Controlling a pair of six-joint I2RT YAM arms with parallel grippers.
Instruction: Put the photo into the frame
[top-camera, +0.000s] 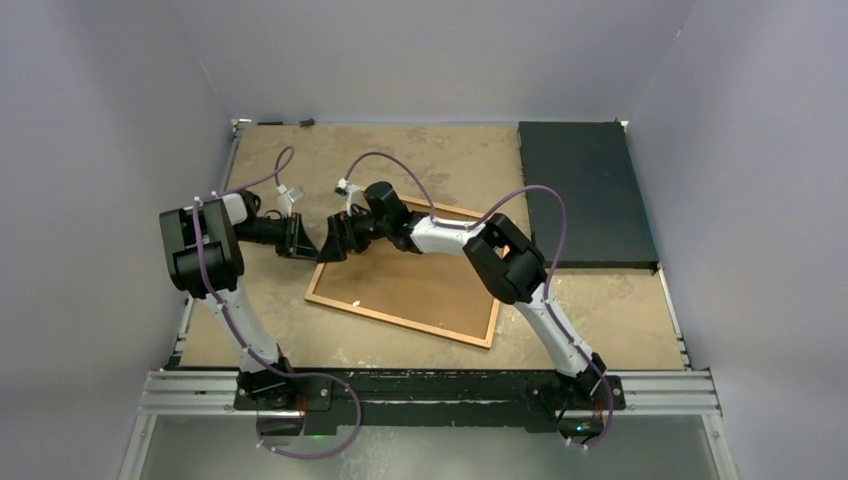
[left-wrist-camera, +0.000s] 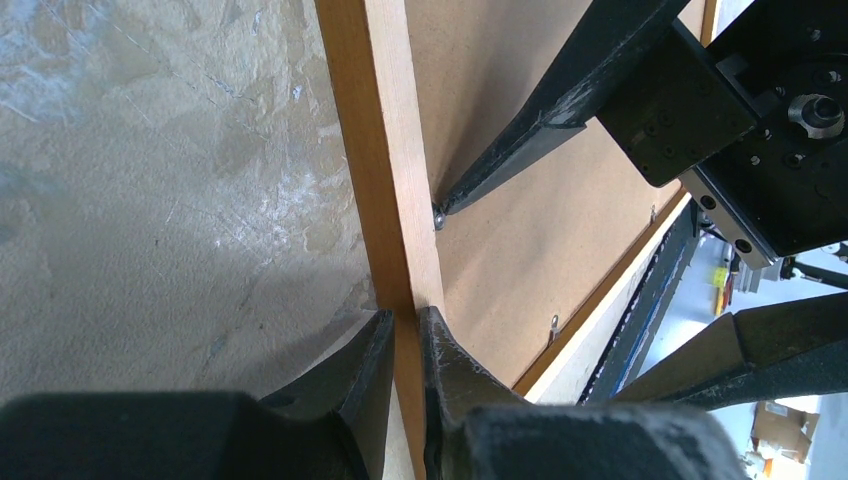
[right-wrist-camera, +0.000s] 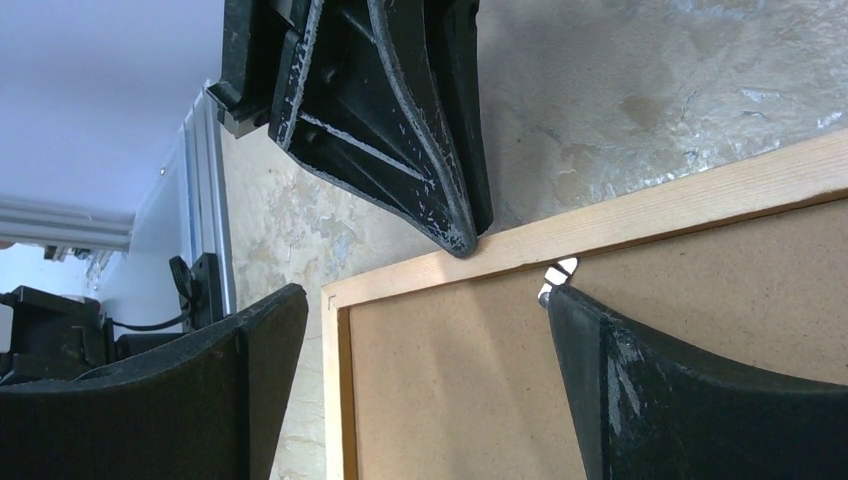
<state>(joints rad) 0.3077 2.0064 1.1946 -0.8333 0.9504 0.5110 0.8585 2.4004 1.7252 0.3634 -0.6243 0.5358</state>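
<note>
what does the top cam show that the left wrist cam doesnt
Only the top view: the whole frame lying back-up on the table, and the black slab at far right. Only the left wrist view: the left gripper pinching the frame's rail, and one finger of the right gripper with its tip at a metal tab. Both: the frame's brown back and the right gripper over it.

Pale lilac walls (top-camera: 90, 120) box in a mottled tan tabletop (top-camera: 470, 160) — evenly lit.

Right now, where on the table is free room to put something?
Free: the table strip behind the frame, left of the black slab; also the near-right corner. Crowded: the frame's left rail, where left fingers and right fingers gather.
</note>
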